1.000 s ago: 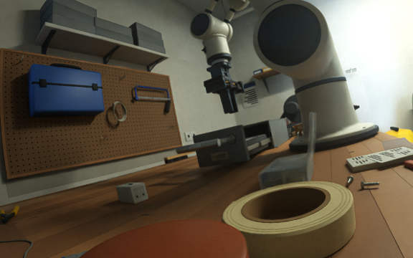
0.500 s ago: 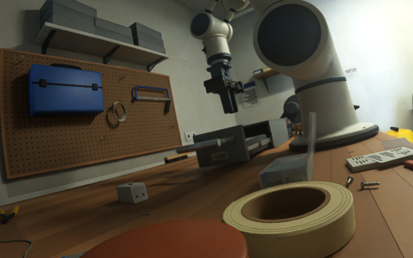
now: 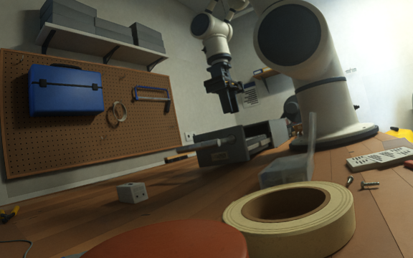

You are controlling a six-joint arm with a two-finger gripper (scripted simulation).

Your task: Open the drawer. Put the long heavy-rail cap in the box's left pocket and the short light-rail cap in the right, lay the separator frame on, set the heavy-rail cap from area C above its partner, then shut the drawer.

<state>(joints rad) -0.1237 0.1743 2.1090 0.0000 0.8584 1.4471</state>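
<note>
My gripper (image 3: pixel 231 109) hangs pointing down, open and empty, above the pulled-out grey drawer (image 3: pixel 224 147), which juts forward from its housing (image 3: pixel 271 130) at the back of the bench. The drawer's bar handle (image 3: pixel 206 144) points toward the left. Pale flat pieces (image 3: pixel 258 141) show inside the drawer; I cannot tell which parts they are. A grey box with a clear upright lid (image 3: pixel 289 163) sits on the bench in front of the arm's base. The caps and separator frame are not clearly visible.
Behind the work a pegboard (image 3: pixel 84 111) carries a blue case, with a shelf of grey boxes above. A tape roll (image 3: pixel 290 211) and an orange disc (image 3: pixel 170 240) fill the foreground. A small white cube (image 3: pixel 132 192), two screws (image 3: pixel 362 183) and a perforated tray (image 3: pixel 384 157) lie about.
</note>
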